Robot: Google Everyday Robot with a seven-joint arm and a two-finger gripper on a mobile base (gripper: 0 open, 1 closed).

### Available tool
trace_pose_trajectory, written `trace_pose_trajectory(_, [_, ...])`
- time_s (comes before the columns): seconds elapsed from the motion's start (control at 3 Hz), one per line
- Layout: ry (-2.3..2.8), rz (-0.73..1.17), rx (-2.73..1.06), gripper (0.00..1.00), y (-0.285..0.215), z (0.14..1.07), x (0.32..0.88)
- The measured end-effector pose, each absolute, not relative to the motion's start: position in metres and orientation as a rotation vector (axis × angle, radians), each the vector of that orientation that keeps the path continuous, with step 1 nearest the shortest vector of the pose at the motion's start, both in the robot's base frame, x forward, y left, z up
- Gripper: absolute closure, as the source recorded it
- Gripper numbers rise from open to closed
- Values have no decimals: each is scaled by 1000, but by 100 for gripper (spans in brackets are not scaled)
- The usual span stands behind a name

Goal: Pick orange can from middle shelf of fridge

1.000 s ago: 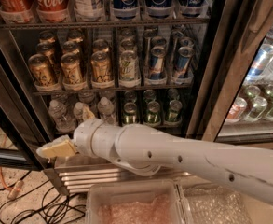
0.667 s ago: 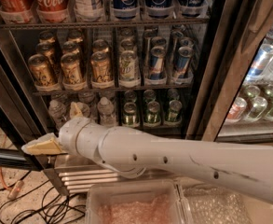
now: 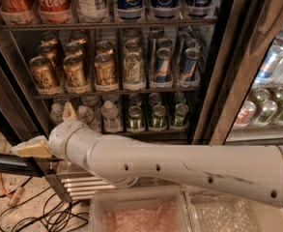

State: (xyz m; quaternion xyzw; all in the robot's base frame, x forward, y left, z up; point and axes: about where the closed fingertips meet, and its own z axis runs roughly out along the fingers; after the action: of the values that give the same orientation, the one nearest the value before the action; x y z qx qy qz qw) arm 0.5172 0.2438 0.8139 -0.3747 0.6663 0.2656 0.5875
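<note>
Several golden-orange cans stand in rows on the left of the middle shelf (image 3: 117, 92) of the fridge (image 3: 213, 71); the front ones are at left (image 3: 43, 74), centre (image 3: 75, 71) and right (image 3: 105, 70). A pale can (image 3: 134, 70) and blue-and-silver slim cans (image 3: 161, 66) stand to their right. My gripper (image 3: 34, 148) is at the end of the white arm (image 3: 179, 166), low on the left. It is below the middle shelf, in front of the fridge's bottom left corner. It holds nothing that I can see.
Cola bottles (image 3: 54, 1) fill the top rack; water bottles (image 3: 111, 115) and green cans (image 3: 158, 115) the bottom one. A second cooler with cans (image 3: 271, 95) is on the right. Clear plastic bins (image 3: 141, 211) sit below the arm. Cables (image 3: 15, 197) lie on the floor.
The gripper and the arm's wrist have moved to the left, away from the shelves' middle and toward the fridge's left edge. The cans have not moved.
</note>
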Motion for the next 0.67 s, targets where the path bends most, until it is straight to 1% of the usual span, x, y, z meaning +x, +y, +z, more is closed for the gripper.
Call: trace_pose_trajectory(0.67, [1496, 605, -773, 0, 269, 810, 543])
